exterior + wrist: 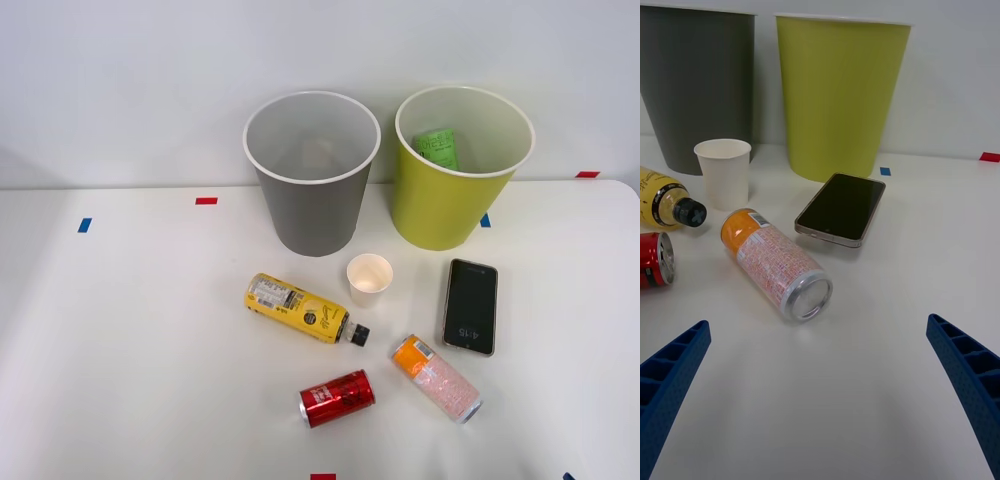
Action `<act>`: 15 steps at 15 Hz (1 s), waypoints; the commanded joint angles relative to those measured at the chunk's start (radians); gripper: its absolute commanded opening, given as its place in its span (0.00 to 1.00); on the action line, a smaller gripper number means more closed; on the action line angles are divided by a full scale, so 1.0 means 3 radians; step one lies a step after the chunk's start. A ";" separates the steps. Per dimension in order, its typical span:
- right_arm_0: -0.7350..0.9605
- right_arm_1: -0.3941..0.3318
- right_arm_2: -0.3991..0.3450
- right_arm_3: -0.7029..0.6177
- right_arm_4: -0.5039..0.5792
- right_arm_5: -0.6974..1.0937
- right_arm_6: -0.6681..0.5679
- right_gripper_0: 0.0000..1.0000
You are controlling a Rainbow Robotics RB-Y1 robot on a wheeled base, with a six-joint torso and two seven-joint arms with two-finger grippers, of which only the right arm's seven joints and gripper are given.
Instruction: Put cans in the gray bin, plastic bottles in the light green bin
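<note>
The gray bin (311, 175) (698, 82) and the light green bin (460, 170) (839, 94) stand upright side by side at the back of the white table. A yellow plastic bottle (300, 308) (662, 201) with a black cap lies on its side in front of the gray bin. A short red can (337, 398) (653, 259) lies nearer the front edge. To its right lies the slim orange-pink can (436, 378) (775, 262), its silver end toward my right gripper (820, 390). That gripper is open, low over the table, with nothing between its blue fingers (670, 375).
A white paper cup (369, 279) (723, 172) stands upright between the bins and the bottle. A dark smartphone (470, 305) (841, 209) lies flat right of it. Something green (437, 147) rests inside the light green bin. Colored tape marks (206, 200) dot the table.
</note>
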State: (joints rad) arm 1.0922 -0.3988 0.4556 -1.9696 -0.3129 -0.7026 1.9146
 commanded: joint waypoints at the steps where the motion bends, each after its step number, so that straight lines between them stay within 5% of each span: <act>1: 0.0000 0.0000 0.0000 0.0000 0.0000 0.0000 0.0000 1.00; 15: 0.0000 0.0000 0.0000 0.0000 0.0000 0.0000 0.0000 1.00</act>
State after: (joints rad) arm 1.0922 -0.3988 0.4556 -1.9696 -0.3129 -0.7026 1.9144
